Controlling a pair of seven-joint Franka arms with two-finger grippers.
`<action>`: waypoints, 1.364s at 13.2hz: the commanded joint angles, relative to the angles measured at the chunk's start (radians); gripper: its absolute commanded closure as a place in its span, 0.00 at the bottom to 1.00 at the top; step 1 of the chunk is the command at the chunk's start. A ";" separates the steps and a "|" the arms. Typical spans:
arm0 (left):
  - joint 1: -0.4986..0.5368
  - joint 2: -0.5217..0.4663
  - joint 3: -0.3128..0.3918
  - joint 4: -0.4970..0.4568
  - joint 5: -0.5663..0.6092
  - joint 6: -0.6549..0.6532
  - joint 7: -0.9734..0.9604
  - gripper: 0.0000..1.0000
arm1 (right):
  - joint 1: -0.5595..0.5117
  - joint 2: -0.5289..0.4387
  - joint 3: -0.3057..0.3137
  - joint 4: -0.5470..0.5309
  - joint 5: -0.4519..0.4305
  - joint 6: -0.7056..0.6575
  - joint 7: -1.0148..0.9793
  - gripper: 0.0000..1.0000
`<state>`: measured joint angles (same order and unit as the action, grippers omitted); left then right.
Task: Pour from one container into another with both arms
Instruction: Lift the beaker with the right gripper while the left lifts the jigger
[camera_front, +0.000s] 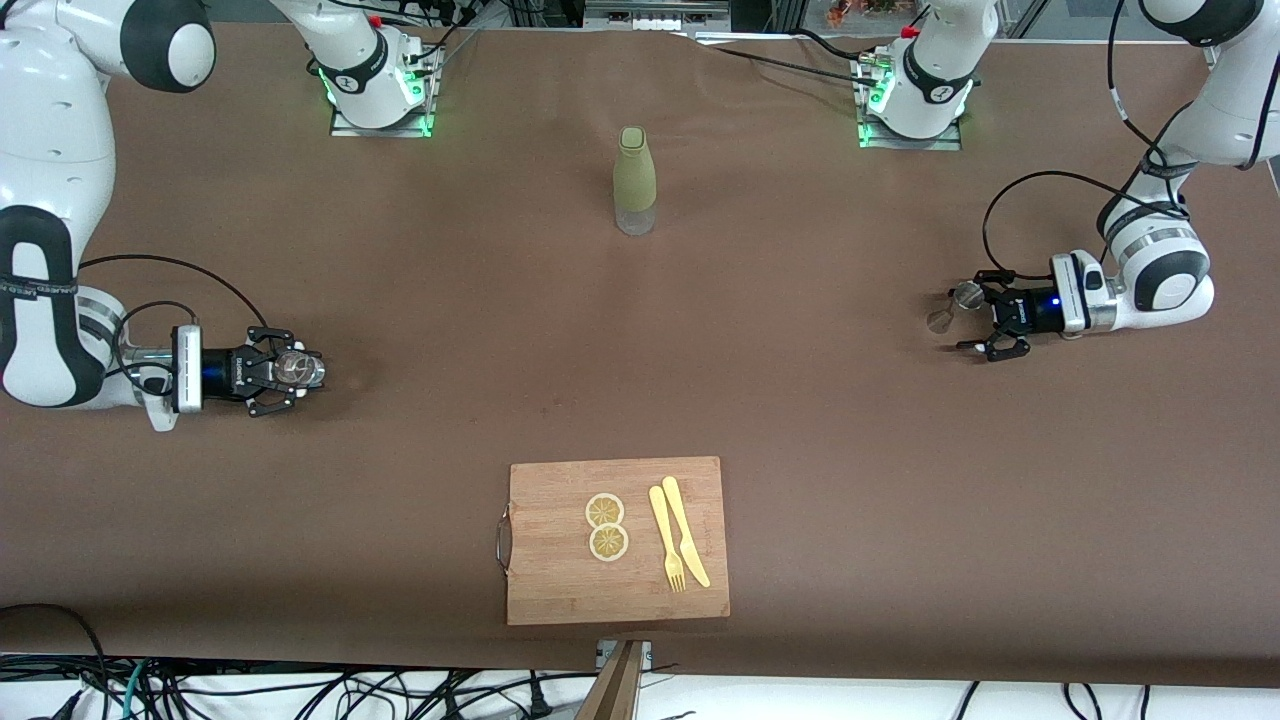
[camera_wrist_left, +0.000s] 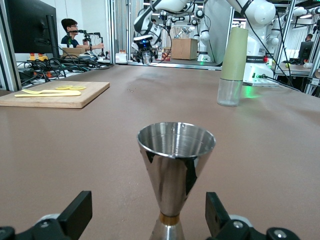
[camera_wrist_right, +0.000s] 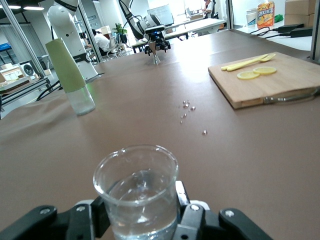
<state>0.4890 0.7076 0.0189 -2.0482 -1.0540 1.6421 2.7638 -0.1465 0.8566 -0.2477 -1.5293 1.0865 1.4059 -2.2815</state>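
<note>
The right gripper (camera_front: 290, 373) was clenched on the small clear glass cup (camera_front: 300, 369), holding it upright near the edge of the desk at the right arm's end. In the right wrist view the cup (camera_wrist_right: 136, 192) sat between the black fingers (camera_wrist_right: 192, 215), and some clear content appeared to lie in its lower part.

The left gripper (camera_front: 975, 320) was at the desk edge at the left arm's end, with its fingers spread on either side of the silver hourglass jigger (camera_front: 955, 307). In the left wrist view the jigger (camera_wrist_left: 174, 172) stood upright between the two fingers (camera_wrist_left: 220, 217) with a gap on each side, so it was not yet grasped.

A tall olive-green bottle (camera_front: 634, 180) stood mid-desk toward the edge where the bases are. A wooden cutting board (camera_front: 545, 560) lay by the edge nearest the front camera, carrying two lemon slices (camera_front: 606, 526) and a yellow fork (camera_front: 664, 535) and knife (camera_front: 685, 530).

The cup and jigger were well apart, so both had to travel before any pour. The jigger's narrow waist and small foot looked easy to topple if one finger met it first. Its small mouth left little margin, so a fast tilt of the cup would likely spill onto the desk.
</note>
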 joint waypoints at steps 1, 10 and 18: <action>-0.001 0.027 0.012 0.005 -0.032 -0.022 0.217 0.04 | 0.050 -0.069 -0.001 -0.017 0.009 0.022 0.108 0.71; 0.017 0.030 0.018 0.002 0.005 -0.050 0.290 0.14 | 0.113 -0.088 0.001 -0.015 0.072 0.071 0.198 0.71; 0.022 0.052 0.019 0.002 0.005 -0.057 0.395 0.38 | 0.111 -0.108 -0.005 -0.008 0.059 0.056 0.231 0.70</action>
<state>0.5037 0.7316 0.0266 -2.0466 -1.0533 1.6105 2.8306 -0.0365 0.7661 -0.2503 -1.5286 1.1384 1.4679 -2.0704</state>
